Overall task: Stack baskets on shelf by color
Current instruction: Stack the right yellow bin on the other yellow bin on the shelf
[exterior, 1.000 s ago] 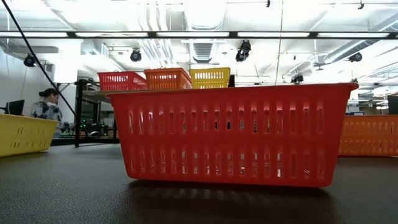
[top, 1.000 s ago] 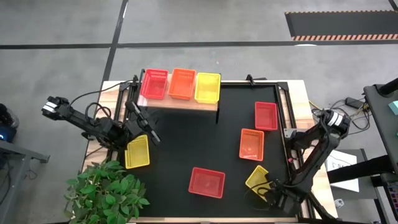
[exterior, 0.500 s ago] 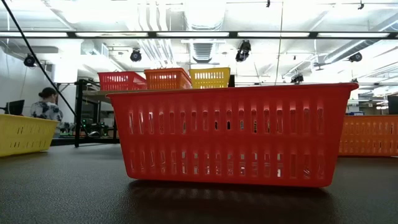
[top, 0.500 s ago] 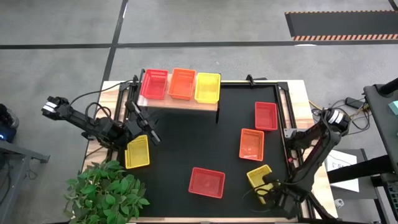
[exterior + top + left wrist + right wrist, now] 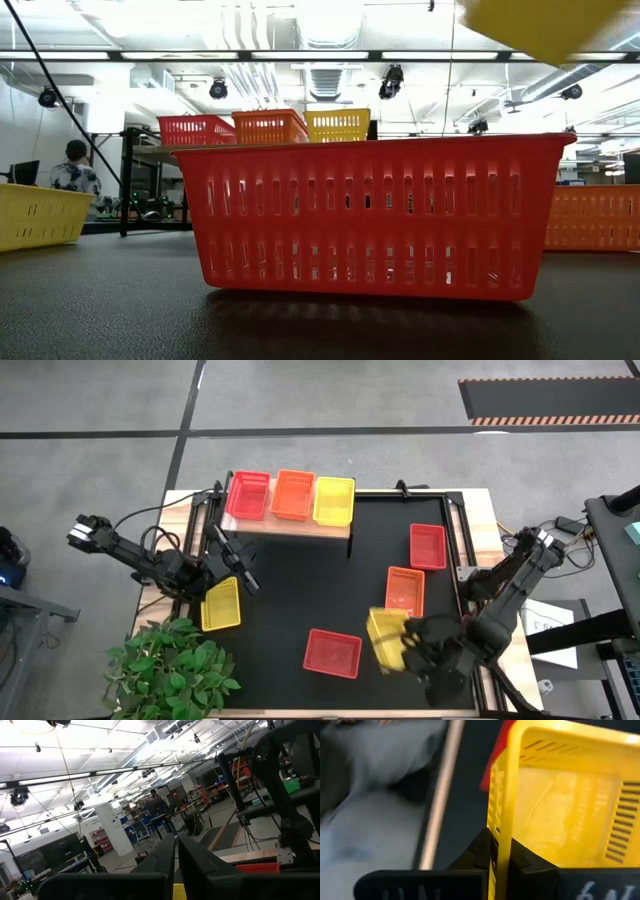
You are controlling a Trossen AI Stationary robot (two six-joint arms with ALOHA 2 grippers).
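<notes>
Because its fingers are pinched on one wall, the right gripper (image 5: 495, 852) carries the yellow basket (image 5: 386, 637) tilted above the mat at five o'clock. The shelf (image 5: 300, 525) at twelve o'clock holds another yellow basket (image 5: 333, 500), its likely goal. The left gripper (image 5: 228, 556), closed and empty, waits at nine o'clock.

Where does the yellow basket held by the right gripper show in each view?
High view: yellow basket, lower right of the mat, at the right gripper.
Low view: its yellow underside at the top right edge, in the air.
Left wrist view: not in it.
Right wrist view: fills the right half of the picture, wall pinched between the fingers.
Shared landmark: the red basket beside it.
</notes>
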